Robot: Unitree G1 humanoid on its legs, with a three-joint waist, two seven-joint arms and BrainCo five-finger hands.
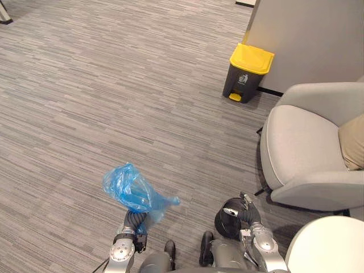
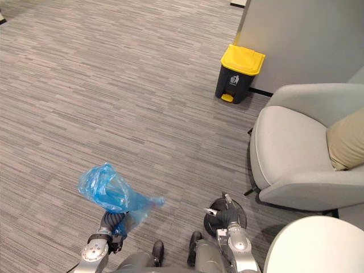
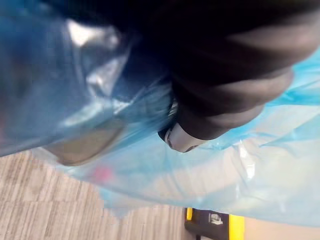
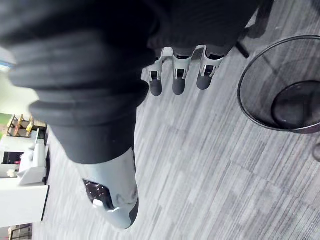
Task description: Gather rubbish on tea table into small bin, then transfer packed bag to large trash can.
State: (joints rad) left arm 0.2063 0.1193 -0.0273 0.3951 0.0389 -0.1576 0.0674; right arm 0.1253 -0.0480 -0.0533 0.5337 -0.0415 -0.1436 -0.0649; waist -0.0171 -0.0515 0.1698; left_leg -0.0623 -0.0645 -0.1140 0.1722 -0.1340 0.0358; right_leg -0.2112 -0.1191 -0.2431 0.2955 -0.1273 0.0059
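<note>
Blue bag (image 1: 132,190) covers left hand (image 1: 135,220), grip hidden, far from yellow-lidded can (image 1: 248,73); right hand (image 4: 181,82), fingers loose, above mesh bin (image 4: 260,85).

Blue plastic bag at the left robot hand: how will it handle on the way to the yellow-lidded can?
Likely floppy: the blue plastic bag is thin, crinkled film that drapes over the left robot hand. Probably light, since it looks puffed, not pulled taut. Its glossy surface may slip.
</note>
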